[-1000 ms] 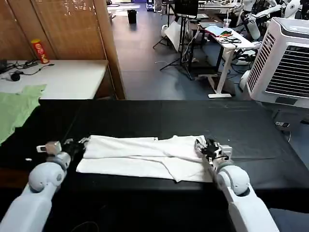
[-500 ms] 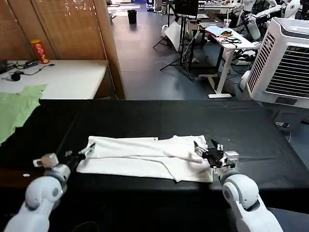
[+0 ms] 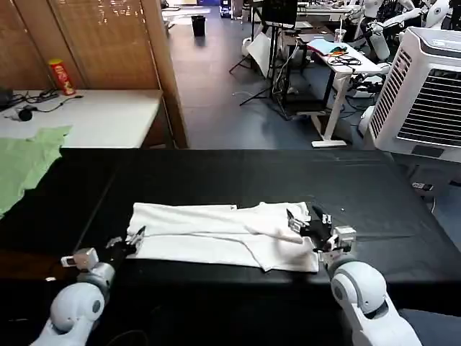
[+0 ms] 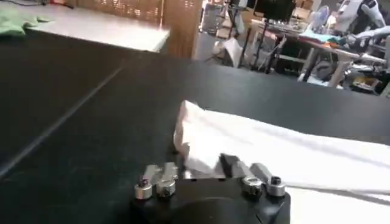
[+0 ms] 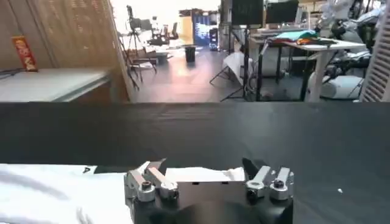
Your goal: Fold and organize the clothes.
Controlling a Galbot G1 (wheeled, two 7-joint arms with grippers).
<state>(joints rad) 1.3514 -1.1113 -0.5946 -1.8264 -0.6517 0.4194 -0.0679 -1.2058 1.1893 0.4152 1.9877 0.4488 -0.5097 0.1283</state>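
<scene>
The white T-shirt [image 3: 216, 234] lies folded into a long flat band across the black table [image 3: 238, 173], plain side up. My left gripper [image 3: 132, 236] sits low at the band's left end, open, with the cloth's corner [image 4: 195, 131] just ahead of its fingers [image 4: 234, 165]. In the left wrist view this gripper [image 4: 201, 163] stands wide over the shirt's edge. My right gripper [image 3: 299, 222] rests at the band's right end, also open. In the right wrist view the right gripper [image 5: 203, 165] straddles a strip of the white shirt [image 5: 195, 175].
A pale green garment [image 3: 25, 162] lies at the far left, partly on a white side table [image 3: 108, 115] that carries a red can [image 3: 60, 76] and cables. A white air cooler [image 3: 425, 86] stands at the back right. Bare black tabletop stretches behind the shirt.
My left arm has drawn back toward the near table edge, its gripper sliding from the shirt's far-left corner to its near-left end. The right gripper shifted slightly nearer. The shirt stays flat.
</scene>
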